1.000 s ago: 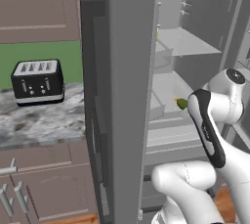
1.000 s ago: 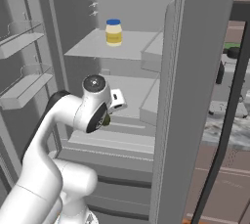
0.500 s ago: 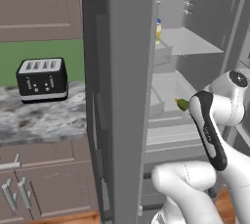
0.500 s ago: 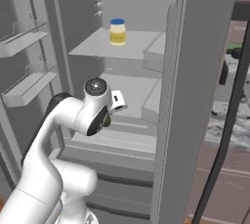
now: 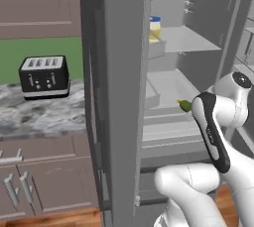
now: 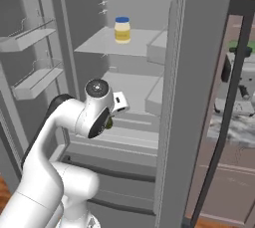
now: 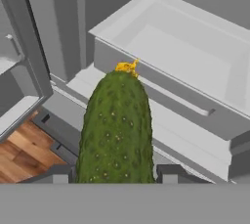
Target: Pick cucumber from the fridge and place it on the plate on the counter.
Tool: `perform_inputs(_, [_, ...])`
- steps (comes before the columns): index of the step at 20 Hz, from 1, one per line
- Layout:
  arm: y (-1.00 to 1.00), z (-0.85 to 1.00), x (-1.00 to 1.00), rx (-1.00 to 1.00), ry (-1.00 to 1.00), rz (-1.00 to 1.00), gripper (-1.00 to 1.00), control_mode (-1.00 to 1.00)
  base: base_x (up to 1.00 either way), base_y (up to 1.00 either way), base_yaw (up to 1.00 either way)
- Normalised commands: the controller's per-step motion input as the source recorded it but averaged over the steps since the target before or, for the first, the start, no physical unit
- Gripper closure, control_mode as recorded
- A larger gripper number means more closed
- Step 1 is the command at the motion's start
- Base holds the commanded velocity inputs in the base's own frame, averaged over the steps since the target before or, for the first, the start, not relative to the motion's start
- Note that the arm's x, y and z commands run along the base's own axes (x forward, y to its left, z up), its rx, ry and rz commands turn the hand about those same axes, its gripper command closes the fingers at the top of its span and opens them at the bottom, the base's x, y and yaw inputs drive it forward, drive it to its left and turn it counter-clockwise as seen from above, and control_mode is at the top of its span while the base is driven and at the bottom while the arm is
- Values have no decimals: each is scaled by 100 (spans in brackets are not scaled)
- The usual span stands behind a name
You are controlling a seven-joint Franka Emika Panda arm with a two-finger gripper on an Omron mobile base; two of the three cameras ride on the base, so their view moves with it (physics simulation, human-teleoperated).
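Observation:
My gripper [image 7: 115, 174] is shut on the cucumber [image 7: 116, 125], a dark green bumpy vegetable with a yellow tip that stands up between the two fingertips [image 7: 62, 174]. In the left base view the cucumber [image 5: 184, 105] pokes out from behind my hand, in front of the open fridge [image 5: 119, 72] at lower-shelf height. Seen from the right base camera, the cucumber [image 6: 108, 124] is a dark patch under my wrist. The marbled counter [image 5: 39, 117] lies left of the fridge. The plate is out of view.
A black toaster [image 5: 44, 76] stands on the counter. A jar [image 6: 122, 29] with a blue lid sits on an upper fridge shelf. The left door's shelves [image 6: 35, 80] hang open beside my arm. Below the hand are a grey drawer [image 7: 195, 56] and wooden floor [image 7: 24, 149].
Both base views have shifted a little, so the base is moving: in the left one the toaster drifts right and the fridge interior left. The arm keeps its pose with the cucumber still held.

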Motion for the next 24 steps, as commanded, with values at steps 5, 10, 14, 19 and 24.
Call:
perform_inputs(5, [0,0,0,0,0,0,100,100,-36,-24,2])
perform_inputs(10, [0,0,0,0,0,0,100,100,-60,-17,0])
perform_inputs(14, [0,0,0,0,0,0,100,100,-68,-9,0])
perform_inputs(19, [0,0,0,0,0,0,100,100,-61,0,-1])
perform_inputs(24, [0,0,0,0,0,0,100,100,-58,0,-2])
